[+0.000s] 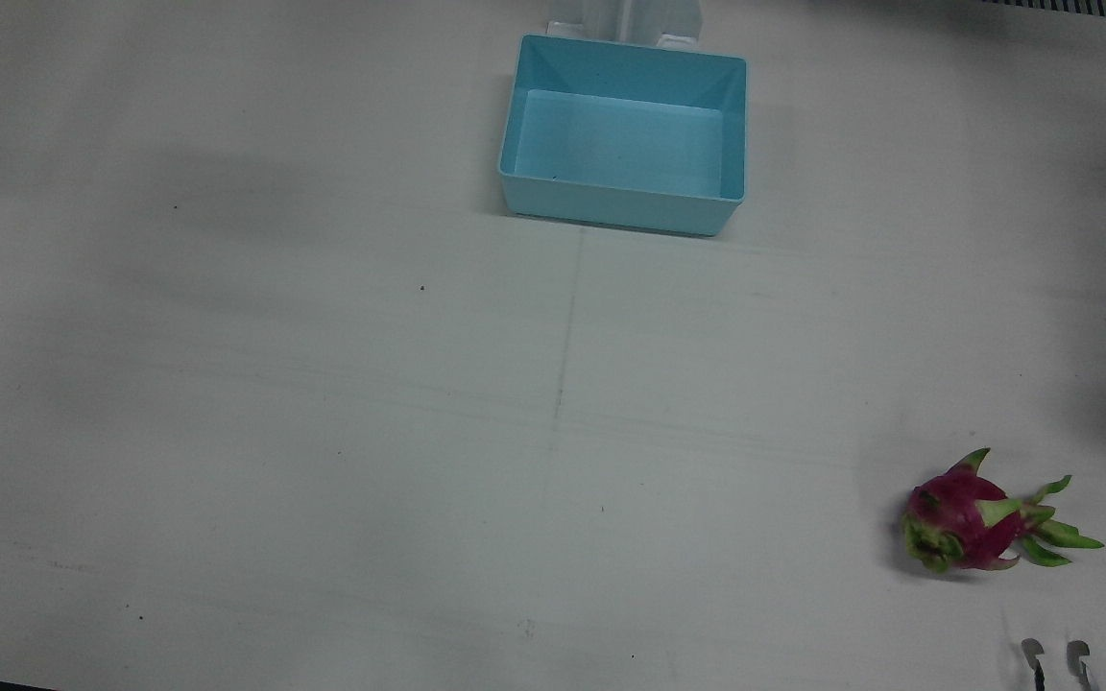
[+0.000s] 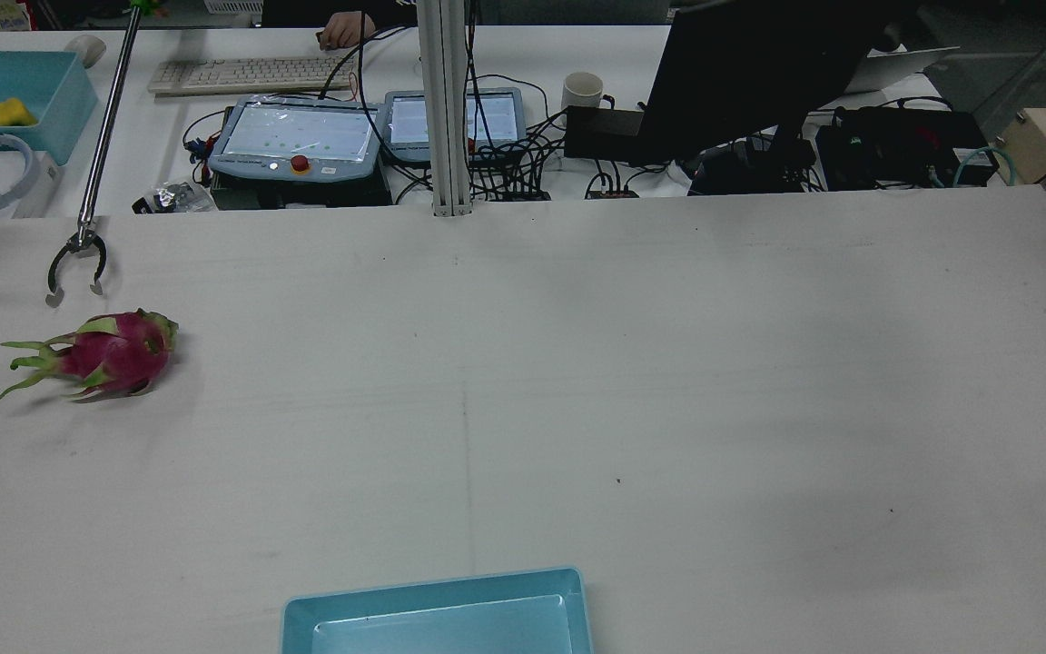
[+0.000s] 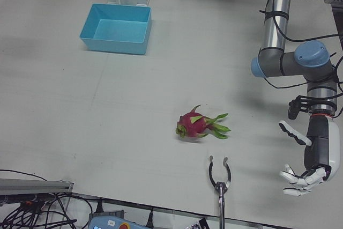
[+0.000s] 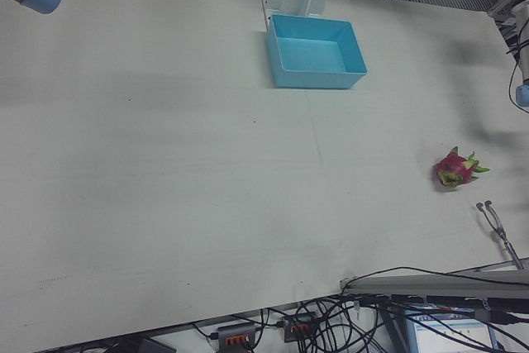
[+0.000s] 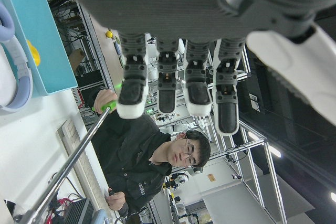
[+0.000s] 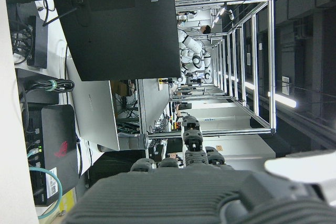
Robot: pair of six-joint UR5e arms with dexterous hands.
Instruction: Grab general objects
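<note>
A pink dragon fruit (image 1: pixel 980 523) with green scales lies on its side on the white table, near the left arm's side (image 2: pixel 110 354) (image 3: pixel 195 124) (image 4: pixel 455 169). My left hand (image 3: pixel 308 159) hangs open with its fingers (image 5: pixel 178 87) spread. It is well to the view's right of the fruit, above the table top, and holds nothing. My right hand (image 6: pixel 210 192) shows only in its own view. It is raised, far from the fruit, with nothing in it and its fingers (image 6: pixel 191 140) apart.
A light blue bin (image 1: pixel 622 56) stands empty at the robot's side of the table (image 2: pixel 432 589) (image 3: pixel 112 45) (image 4: pixel 318 78). A person holds a long reach tool whose open claw (image 2: pixel 76 268) (image 3: pixel 220 172) rests close to the fruit. Monitors and cables lie beyond the table.
</note>
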